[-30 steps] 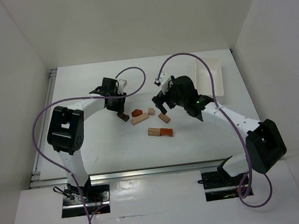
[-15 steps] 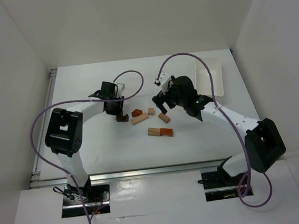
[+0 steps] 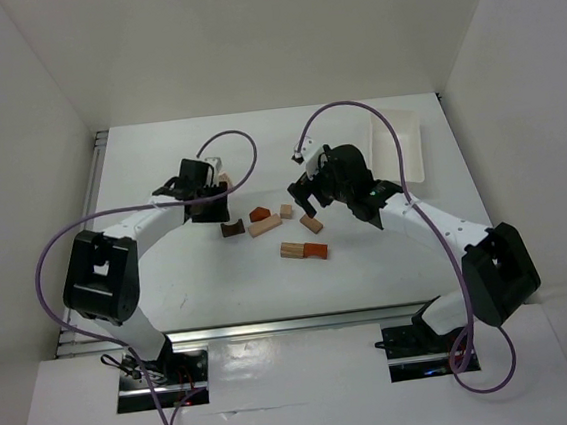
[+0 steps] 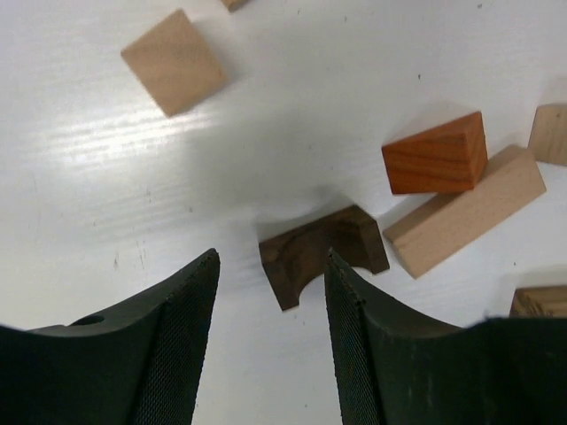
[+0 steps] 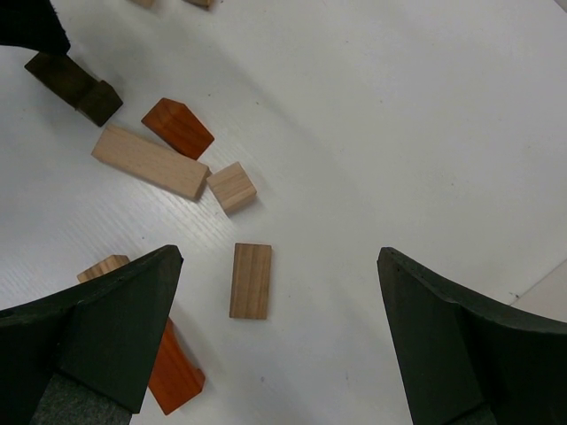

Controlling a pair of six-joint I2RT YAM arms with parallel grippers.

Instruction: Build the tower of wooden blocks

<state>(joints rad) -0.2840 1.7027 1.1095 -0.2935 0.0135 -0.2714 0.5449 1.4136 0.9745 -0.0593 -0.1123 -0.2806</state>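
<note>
The wood block tower is loose pieces lying flat on the white table. A dark brown arch block [image 4: 312, 251] [image 3: 231, 229] rests just past the tips of my left gripper [image 4: 270, 266] [image 3: 201, 194], which is open and holds nothing. To its right lie an orange wedge [image 4: 436, 158] [image 3: 260, 214] and a long tan bar [image 4: 465, 211] [image 3: 264, 225]. My right gripper [image 5: 276, 261] [image 3: 308, 202] hovers wide open above a small tan block [image 5: 251, 281] [image 3: 311, 224]. An orange block [image 5: 173, 372] [image 3: 315, 252] and a tan block [image 3: 292, 250] lie side by side nearer the arms.
A white tray [image 3: 399, 146] stands at the back right, behind the right arm. A small tan cube [image 5: 232, 187] [image 3: 286, 211] sits by the bar's end. A tan square block [image 4: 173, 60] lies apart, beyond the left gripper. White walls close the table in.
My left gripper has drawn back to the left, away from the dark brown arch block, and its jaws have widened. The block stays on the table. The right arm has not moved.
</note>
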